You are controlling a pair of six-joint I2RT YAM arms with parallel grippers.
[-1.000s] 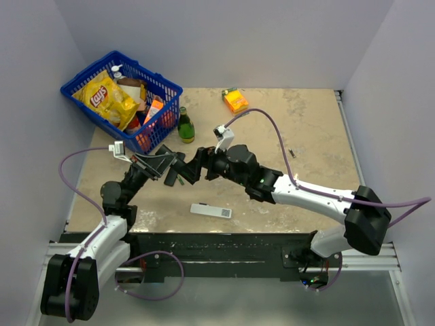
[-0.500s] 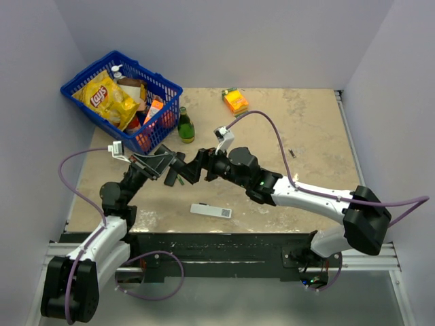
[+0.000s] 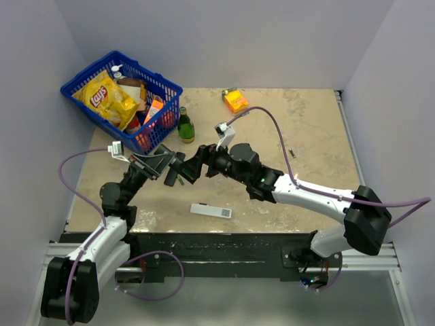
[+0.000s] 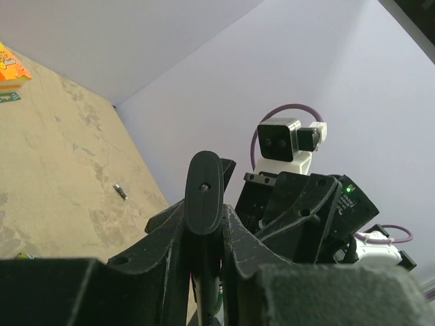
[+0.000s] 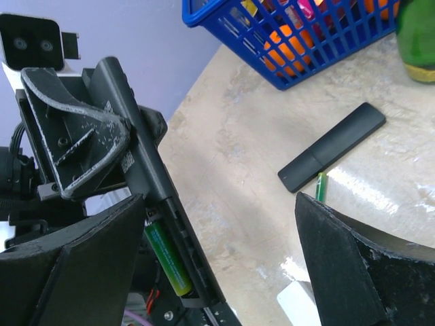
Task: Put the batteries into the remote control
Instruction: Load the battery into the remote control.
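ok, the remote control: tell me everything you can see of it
The remote control is a slim matte black bar, plastic by its look, held tilted above the table, clamped between the left tool's scuffed fingers. Its back cover is off; the open bay faces the right wrist camera, with one green battery seated in it. A flat black bar, too long to be that cover, lies on the table.

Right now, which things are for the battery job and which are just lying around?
For the job: remote control, battery in it, loose battery.
Just lying about: blue basket, green bottle, orange box, white remote, black bar.
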